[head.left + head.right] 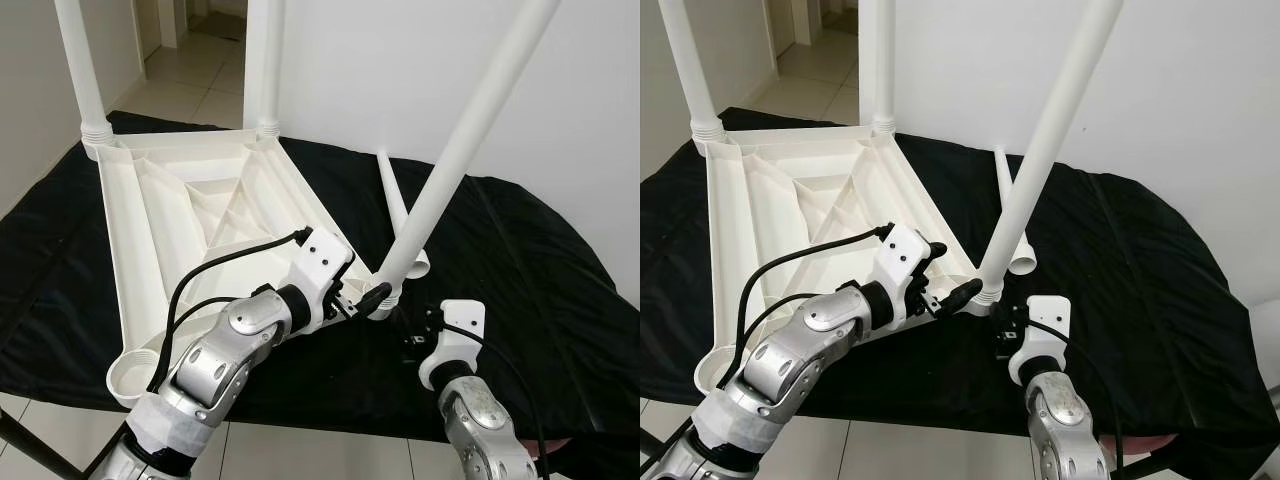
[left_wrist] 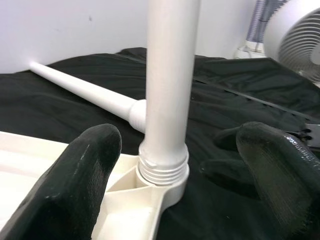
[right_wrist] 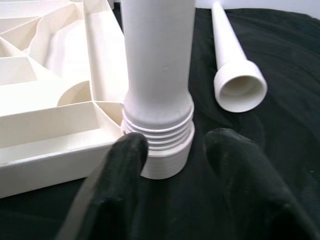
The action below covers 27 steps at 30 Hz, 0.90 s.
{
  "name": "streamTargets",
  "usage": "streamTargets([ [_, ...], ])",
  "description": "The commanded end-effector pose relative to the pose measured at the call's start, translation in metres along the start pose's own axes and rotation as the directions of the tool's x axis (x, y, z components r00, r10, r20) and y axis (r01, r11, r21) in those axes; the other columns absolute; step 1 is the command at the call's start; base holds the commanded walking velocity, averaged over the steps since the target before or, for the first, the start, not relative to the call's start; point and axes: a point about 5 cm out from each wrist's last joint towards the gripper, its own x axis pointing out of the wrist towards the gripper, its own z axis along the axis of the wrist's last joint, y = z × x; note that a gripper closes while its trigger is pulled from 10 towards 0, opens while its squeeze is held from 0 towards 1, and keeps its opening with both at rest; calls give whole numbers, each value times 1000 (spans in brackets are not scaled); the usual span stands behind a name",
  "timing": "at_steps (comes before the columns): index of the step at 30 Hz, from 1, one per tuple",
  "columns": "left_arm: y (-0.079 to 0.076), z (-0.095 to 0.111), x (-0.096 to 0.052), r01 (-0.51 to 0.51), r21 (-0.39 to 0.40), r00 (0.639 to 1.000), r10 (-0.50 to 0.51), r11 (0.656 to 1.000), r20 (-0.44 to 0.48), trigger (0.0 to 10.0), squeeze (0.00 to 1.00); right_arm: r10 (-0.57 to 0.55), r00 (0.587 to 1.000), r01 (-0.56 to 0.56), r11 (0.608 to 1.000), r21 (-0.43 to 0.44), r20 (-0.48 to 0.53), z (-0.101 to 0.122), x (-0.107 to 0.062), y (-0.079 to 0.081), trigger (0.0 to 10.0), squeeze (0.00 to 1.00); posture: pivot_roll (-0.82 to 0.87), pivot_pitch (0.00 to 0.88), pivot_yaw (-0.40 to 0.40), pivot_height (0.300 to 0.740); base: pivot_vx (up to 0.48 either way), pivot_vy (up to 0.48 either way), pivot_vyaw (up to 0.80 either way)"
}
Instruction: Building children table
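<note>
Two grippers worked at the near corner of the upturned white tabletop (image 1: pixel 190 215), which lay underside-up on a black cloth (image 1: pixel 520 270). The right gripper (image 3: pixel 177 165) sat just in front of the threaded base of the upright leg (image 1: pixel 455 150), its black fingers spread apart and holding nothing, the collar of the leg showing in the gap beyond them. The left gripper (image 2: pixel 180 170) reached in from the tabletop side, its fingers (image 2: pixel 75 175) wide open on either side of the same joint and gripping nothing that I could see. That leg stood in its corner socket and about upright, with several thread rings still exposed above the socket rim, so I judged it only partly screwed in. Just beyond it a loose leg (image 3: pixel 235 75) lay flat on the cloth, its open end toward the robot. Farther back, two legs (image 1: pixel 80 60) rose upright from the far corners, and the nearest left corner socket (image 1: pixel 130 375) was still empty. The risk, as I read it, lay in that joint: turning the leg at a slant could cross the threads and jam it crooked, and with neither gripper closed on it, a nudge could topple it out of the socket or slide the tabletop on the cloth.
</note>
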Motion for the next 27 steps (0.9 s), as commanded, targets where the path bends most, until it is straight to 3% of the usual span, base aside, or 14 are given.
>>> streamTargets([
  [1,2,0,2,5,-9,1000,-5,1000,-8,10000,0,30,1000,-30,999,17,-7,0,2,2,0,0,-3,0,-151,740,0,0,0],
  [6,10,-3,2,-53,-18,998,53,998,-38,10000,0,145,989,-144,988,57,-18,3,9,10,0,0,3,0,-155,740,0,0,0],
  [9,11,-4,2,-60,-18,997,59,998,-43,10000,0,158,987,-157,986,57,-17,4,10,10,0,0,3,0,-155,740,0,0,0],
  [11,13,-6,2,-82,-19,995,81,996,-54,10000,0,186,982,-184,979,85,-17,6,15,8,9412,0,6,0,-157,740,0,0,0],
  [13,14,-8,2,-98,-20,993,97,995,-67,10000,0,211,977,-210,974,83,-12,8,20,6,10000,0,10,0,-160,740,0,0,0],
  [19,15,-20,3,-123,9,982,123,992,-147,10000,0,219,976,-218,972,92,-7,14,34,-7,10000,0,12,0,-160,740,0,0,0],
  [24,11,-29,1,-103,-25,974,95,994,-204,10000,0,208,978,-207,975,78,-4,17,41,-17,10000,0,12,0,-160,740,0,0,0],
  [27,12,-37,0,-126,10,958,124,992,-260,10000,0,178,984,-178,982,71,-2,17,46,-24,10000,0,21,0,-166,740,0,0,0],
])
